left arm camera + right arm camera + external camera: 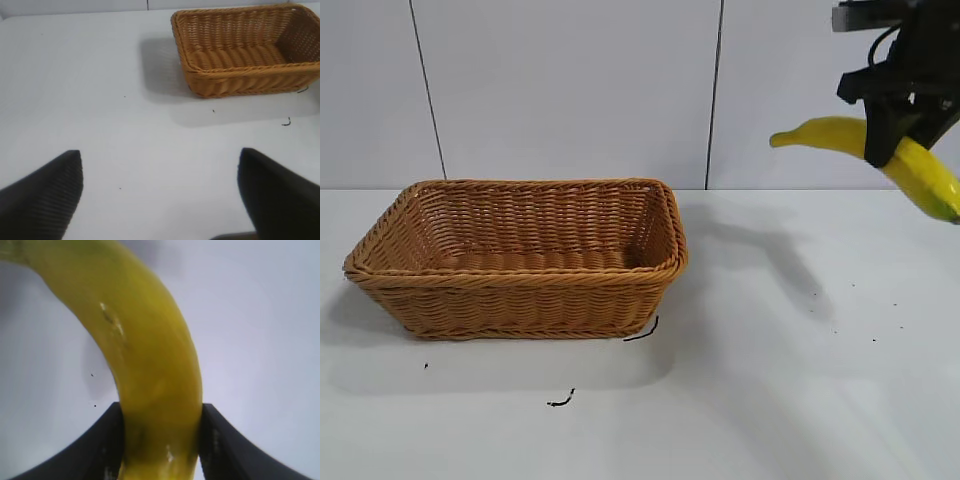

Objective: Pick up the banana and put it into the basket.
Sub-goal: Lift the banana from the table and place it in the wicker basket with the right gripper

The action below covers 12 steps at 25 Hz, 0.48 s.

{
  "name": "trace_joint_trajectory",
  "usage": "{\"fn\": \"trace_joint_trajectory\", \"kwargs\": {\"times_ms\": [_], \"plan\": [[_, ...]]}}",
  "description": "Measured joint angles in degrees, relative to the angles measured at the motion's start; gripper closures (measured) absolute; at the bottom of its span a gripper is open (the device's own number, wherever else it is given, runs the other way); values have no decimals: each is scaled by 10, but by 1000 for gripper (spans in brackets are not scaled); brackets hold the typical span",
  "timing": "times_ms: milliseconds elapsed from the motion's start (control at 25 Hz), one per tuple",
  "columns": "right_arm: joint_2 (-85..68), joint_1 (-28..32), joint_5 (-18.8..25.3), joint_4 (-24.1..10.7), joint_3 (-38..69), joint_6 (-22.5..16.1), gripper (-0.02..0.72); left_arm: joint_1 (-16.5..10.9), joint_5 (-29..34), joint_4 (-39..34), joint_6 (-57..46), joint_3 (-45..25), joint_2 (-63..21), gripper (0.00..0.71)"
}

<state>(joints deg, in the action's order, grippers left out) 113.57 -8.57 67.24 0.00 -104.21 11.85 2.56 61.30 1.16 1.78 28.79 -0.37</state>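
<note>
My right gripper [892, 140] is shut on the yellow banana [840, 134] and holds it high in the air at the far right, well above the table. In the right wrist view the banana [150, 355] sits clamped between the two black fingers [100, 445]. The brown wicker basket [520, 295] stands on the table at the left, empty; it also shows in the left wrist view [240, 75]. The banana is to the right of the basket and well above it. My left gripper [160, 167] is open and empty above bare table, apart from the basket.
The white table [770, 380] has a few small dark scraps [560, 401] in front of the basket. A grey panelled wall [570, 90] stands behind.
</note>
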Motion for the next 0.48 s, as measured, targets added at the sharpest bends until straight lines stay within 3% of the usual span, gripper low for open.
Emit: {"fn": "trace_joint_trajectory", "kwargs": {"times_ms": [200, 480], "plan": [[0, -85, -16, -5, -2, 0, 414, 0, 0, 0, 0, 0, 0, 75], [0, -206, -86, -31, -2, 6, 414, 0, 0, 0, 0, 0, 0, 75]]}}
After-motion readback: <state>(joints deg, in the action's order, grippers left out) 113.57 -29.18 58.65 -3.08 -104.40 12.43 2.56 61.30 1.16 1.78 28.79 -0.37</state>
